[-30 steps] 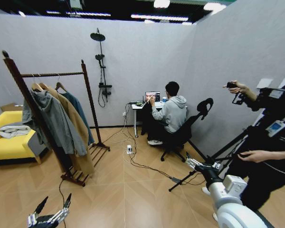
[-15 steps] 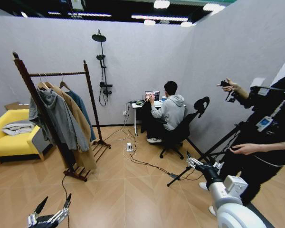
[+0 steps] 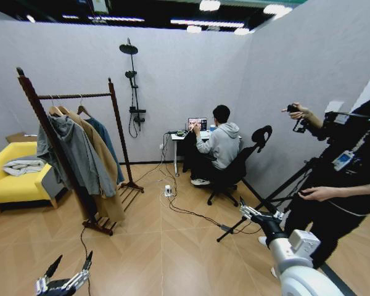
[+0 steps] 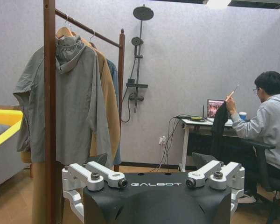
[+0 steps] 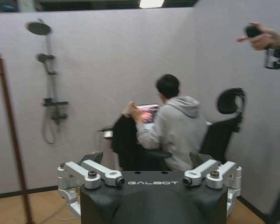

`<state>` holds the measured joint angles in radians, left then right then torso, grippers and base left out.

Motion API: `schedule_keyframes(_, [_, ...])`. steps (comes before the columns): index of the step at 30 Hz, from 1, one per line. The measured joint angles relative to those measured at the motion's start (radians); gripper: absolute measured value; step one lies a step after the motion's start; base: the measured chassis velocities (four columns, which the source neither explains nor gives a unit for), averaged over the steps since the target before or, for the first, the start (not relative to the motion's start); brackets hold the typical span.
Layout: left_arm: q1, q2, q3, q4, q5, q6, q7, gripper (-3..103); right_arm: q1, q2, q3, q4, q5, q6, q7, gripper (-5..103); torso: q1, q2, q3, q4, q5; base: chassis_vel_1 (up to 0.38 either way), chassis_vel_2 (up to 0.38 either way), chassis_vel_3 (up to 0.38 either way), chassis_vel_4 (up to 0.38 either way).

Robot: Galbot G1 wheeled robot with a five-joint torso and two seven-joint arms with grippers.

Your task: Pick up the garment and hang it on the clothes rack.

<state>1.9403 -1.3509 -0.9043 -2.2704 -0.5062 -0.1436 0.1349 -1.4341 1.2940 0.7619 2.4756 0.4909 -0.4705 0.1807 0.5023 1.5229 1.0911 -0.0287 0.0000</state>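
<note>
Holding my left gripper [image 3: 68, 271] and right gripper [image 3: 251, 213] spread, empty; garment [image 3: 103, 145] possibly snagging rack [image 3: 74, 96] neighbours if grabbed carelessly.

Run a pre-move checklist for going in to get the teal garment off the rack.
1. Garment located, hanging on rack behind the tan coat: ok.
2. Garment free to grasp: not ok, mostly covered by coat and grey jacket.
3. Left gripper open and empty: ok.
4. Right gripper open and empty: ok.
5. Rack within reach: not ok, grippers are far from it.
6. Floor path: not ok, cable near the rack base.
</note>
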Motion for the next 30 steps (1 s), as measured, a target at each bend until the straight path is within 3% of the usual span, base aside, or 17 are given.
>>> schedule_keyframes(1, [0.000,0.000,0.000,0.000,0.000,0.000,0.000,100,0.000,0.000,0.000,0.000,0.000,0.000,0.000,100,0.000,0.000,0.000,0.0000,0.0000,0.000,0.000,0.000,0.000])
schedule_keyframes(3, [0.000,0.000,0.000,0.000,0.000,0.000,0.000,100,-0.013,-0.022,0.063,-0.028,-0.004,0.054,-0.184,100,0.000,0.000,0.000,0.0000,-0.0001,0.000,0.000,0.000,0.000])
schedule_keyframes(4, [0.000,0.000,0.000,0.000,0.000,0.000,0.000,100,-0.013,-0.022,0.063,-0.028,-0.004,0.054,-0.184,100,0.000,0.000,0.000,0.0000,-0.0001,0.000,0.000,0.000,0.000])
schedule_keyframes(5, [0.000,0.000,0.000,0.000,0.000,0.000,0.000,100,-0.018,-0.033,0.084,-0.048,-0.011,0.083,-0.245,100,0.000,0.000,0.000,0.0000,-0.0001,0.000,0.000,0.000,0.000])
schedule_keyframes(6, [0.000,0.000,0.000,0.000,0.000,0.000,0.000,100,-0.029,-0.048,0.115,-0.099,-0.032,0.168,-0.339,100,0.000,0.000,0.000,0.0000,0.0000,0.000,0.000,0.000,0.000])
schedule_keyframes(7, [0.000,0.000,0.000,0.000,0.000,0.000,0.000,100,-0.040,-0.051,0.132,-0.128,-0.040,0.221,-0.367,100,0.000,0.000,0.000,0.0001,0.0003,0.000,0.000,0.000,0.000])
schedule_keyframes(16, [0.000,0.000,0.000,0.000,0.000,0.000,0.000,100,-0.117,-0.027,0.203,-0.178,-0.017,0.327,-0.382,100,0.000,0.000,0.000,-0.0001,0.0000,0.000,0.000,0.000,0.000])
schedule_keyframes(30, [0.000,0.000,0.000,0.000,0.000,0.000,0.000,100,-0.119,0.061,0.199,-0.158,-0.063,0.311,-0.316,100,0.000,0.000,0.000,0.0000,-0.0001,0.000,0.000,0.000,0.000])
